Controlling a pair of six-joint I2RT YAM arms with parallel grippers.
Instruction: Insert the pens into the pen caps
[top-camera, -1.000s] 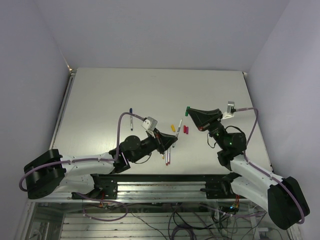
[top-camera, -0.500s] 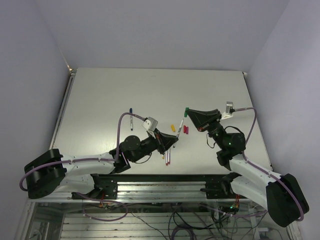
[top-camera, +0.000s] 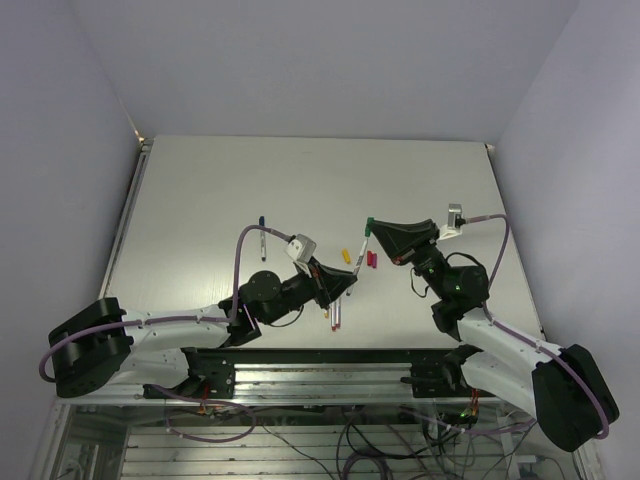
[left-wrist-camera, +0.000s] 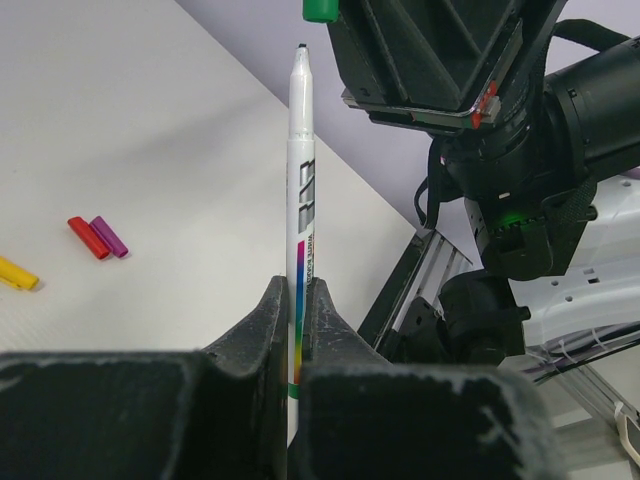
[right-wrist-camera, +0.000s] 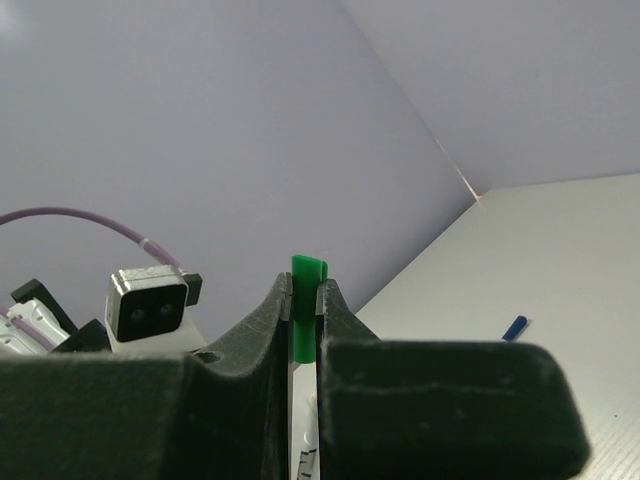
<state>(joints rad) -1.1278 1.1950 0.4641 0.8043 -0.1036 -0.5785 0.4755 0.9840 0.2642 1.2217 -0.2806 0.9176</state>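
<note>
My left gripper (top-camera: 343, 281) is shut on a whitish pen (left-wrist-camera: 300, 170) and holds it above the table, tip towards the right gripper. In the left wrist view its fingertips (left-wrist-camera: 272, 300) pinch the barrel and its dark tip sits just below the green cap (left-wrist-camera: 320, 10). My right gripper (top-camera: 378, 228) is shut on that green cap (right-wrist-camera: 308, 300), which sticks out past the fingertips (right-wrist-camera: 280, 300). The cap is close to the pen tip, slightly offset. Yellow (top-camera: 346, 256), red (left-wrist-camera: 88, 237) and magenta (left-wrist-camera: 110, 236) caps lie on the table.
A pen with a blue cap (top-camera: 262, 228) lies behind the left arm and also shows in the right wrist view (right-wrist-camera: 514, 327). A few more pens (top-camera: 333, 315) lie near the table's front edge under the left gripper. The table's rail (top-camera: 330, 360) runs along the front.
My right gripper has moved slightly left with the green cap, closer to the pen tip. The left gripper holds the pen almost still.
</note>
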